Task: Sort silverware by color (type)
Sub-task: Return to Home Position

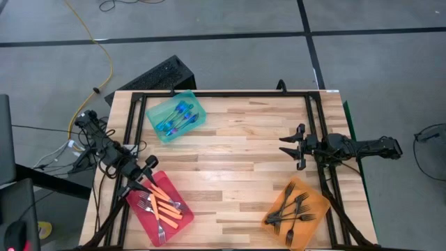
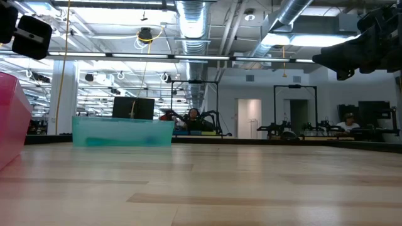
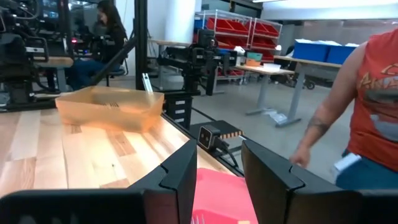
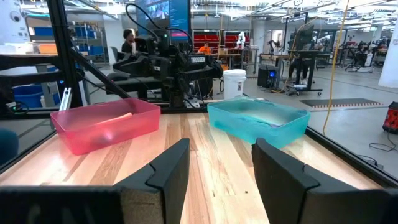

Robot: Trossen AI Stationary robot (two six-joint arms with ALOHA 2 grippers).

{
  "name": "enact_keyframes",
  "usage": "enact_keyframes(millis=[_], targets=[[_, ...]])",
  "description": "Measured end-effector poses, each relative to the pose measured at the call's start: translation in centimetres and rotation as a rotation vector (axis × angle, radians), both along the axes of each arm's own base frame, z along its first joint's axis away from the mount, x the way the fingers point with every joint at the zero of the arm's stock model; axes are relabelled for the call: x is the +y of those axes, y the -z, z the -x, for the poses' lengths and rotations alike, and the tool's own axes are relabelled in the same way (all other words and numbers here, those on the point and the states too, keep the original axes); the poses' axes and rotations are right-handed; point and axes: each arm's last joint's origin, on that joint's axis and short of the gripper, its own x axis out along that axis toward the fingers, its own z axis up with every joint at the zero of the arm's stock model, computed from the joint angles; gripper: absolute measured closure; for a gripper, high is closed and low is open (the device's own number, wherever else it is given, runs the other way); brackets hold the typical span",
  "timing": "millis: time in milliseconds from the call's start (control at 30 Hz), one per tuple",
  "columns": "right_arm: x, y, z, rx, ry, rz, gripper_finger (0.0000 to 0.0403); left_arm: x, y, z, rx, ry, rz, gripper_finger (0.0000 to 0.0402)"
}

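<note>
Well, the big wooden surface (image 1: 237,167) held three trays, and every fork I could see lay in one of them. In the high view the red tray (image 1: 148,230) sat low on the left, the teal tray (image 1: 157,125) sat higher on the left, and the orange tray (image 1: 317,203) sat low on the right.

The left tool (image 1: 144,179) hung just over a corner of the red tray, its fingers apart with nothing in them. I think that was the risky spot. If the arm swung away low, a finger could catch the rim, and the tray could slide or tip and spill its forks. A person (image 3: 373,106) stood close by that side too, so a wide swing might bump them. The right tool (image 1: 287,146) was over bare wood, well apart from every tray, fingers apart and empty.

The orange forks (image 1: 166,206) lay slanted, their long way running along the red tray's long side. The black forks (image 1: 293,208) slanted the other way in a loose bunch in the orange tray. The blue forks (image 1: 180,115) also lay slanted along the teal tray. I could not tell which way each fork's prongs pointed.
</note>
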Motion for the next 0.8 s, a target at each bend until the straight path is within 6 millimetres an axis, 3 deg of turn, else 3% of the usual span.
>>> enact_keyframes(millis=[800], targets=[[0.00, 0.02, 0.00, 0.001, 0.001, 0.000, 0.0209, 0.01, 0.00, 0.00, 0.008, -0.002, 0.009, 0.0290]])
